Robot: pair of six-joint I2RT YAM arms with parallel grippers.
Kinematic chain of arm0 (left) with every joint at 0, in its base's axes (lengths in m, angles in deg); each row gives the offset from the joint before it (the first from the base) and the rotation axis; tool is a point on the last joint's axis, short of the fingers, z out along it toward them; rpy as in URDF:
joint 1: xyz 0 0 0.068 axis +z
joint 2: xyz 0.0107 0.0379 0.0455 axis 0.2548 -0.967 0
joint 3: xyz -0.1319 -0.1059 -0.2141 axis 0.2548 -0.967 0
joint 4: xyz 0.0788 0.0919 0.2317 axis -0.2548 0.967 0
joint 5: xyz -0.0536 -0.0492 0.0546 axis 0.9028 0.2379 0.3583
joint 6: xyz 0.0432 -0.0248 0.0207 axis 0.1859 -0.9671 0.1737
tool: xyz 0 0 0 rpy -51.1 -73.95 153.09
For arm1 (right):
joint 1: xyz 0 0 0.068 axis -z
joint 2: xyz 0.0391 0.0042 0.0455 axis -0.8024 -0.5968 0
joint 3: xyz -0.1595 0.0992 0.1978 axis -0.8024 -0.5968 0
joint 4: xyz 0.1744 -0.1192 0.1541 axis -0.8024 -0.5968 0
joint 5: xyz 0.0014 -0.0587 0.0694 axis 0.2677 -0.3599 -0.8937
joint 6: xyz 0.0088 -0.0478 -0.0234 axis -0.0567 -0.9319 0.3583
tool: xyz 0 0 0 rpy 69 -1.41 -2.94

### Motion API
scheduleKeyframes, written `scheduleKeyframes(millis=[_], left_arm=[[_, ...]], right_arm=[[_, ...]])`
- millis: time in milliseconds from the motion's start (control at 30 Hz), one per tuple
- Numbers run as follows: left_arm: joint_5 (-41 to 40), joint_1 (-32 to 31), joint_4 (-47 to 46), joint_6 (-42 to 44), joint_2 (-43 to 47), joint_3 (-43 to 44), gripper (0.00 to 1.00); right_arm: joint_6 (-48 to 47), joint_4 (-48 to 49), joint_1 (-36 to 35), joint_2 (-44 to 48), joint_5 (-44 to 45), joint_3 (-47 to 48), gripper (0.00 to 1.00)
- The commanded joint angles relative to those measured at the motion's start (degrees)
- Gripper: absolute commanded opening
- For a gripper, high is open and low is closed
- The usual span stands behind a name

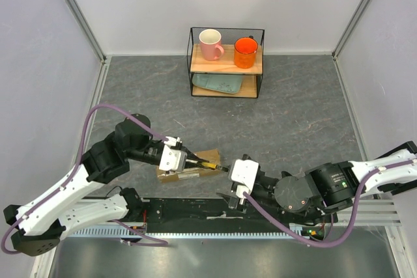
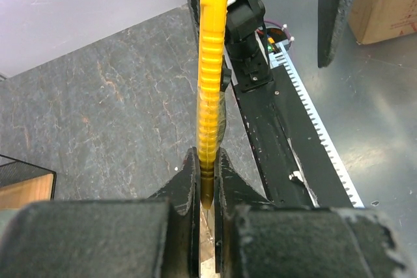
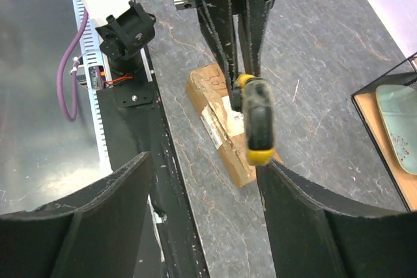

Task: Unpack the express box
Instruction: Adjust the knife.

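Observation:
The express box (image 1: 172, 176), a flat brown parcel with a white label, lies on the grey table in front of the arms. In the right wrist view the express box (image 3: 218, 118) lies slanted. My left gripper (image 2: 207, 174) is shut on a yellow and black utility knife (image 2: 210, 83). It holds the knife (image 1: 207, 165) lengthwise high above the parcel. My right gripper (image 3: 207, 164) stands open with nothing between its fingers, just right of the box. The knife's yellow end (image 3: 258, 154) sits close to the tip of one finger (image 3: 306, 219); contact cannot be told.
A wire shelf (image 1: 226, 62) at the back holds a pink mug (image 1: 210, 43), an orange mug (image 1: 245, 52) and a pale green tray (image 1: 218, 83) below. A silver-white toothed rail (image 1: 195, 209) runs along the near table edge. White walls close in both sides.

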Motion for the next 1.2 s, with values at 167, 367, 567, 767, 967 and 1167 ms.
scheduleKeyframes(millis=[167,367,567,767,967,1167], left_arm=[[5.71,1.27,-3.47,-4.99,1.38,-1.19,0.02],[10.37,1.27,-3.3,-5.96,1.64,-1.54,0.02],[11.78,1.27,-3.47,-6.48,1.11,-1.19,0.02],[11.43,1.27,-4.0,-6.84,0.76,-1.01,0.02],[10.64,1.27,-5.32,-8.42,0.94,-0.75,0.02],[11.69,1.27,-7.07,-10.88,0.94,-0.57,0.02]], right_arm=[[-10.95,17.94,-0.22,3.31,-3.56,-6.56,0.71],[-15.7,25.67,-0.22,5.06,-1.97,-10.16,0.71],[-19.65,32.8,-0.13,5.51,-2.58,-12.71,0.7],[-21.94,36.67,0.83,2.7,-4.52,-12.98,0.64],[-22.04,39.67,2.59,1.82,-6.72,-14.65,0.51],[-21.51,42.21,5.05,1.73,-8.82,-16.23,0.35]])
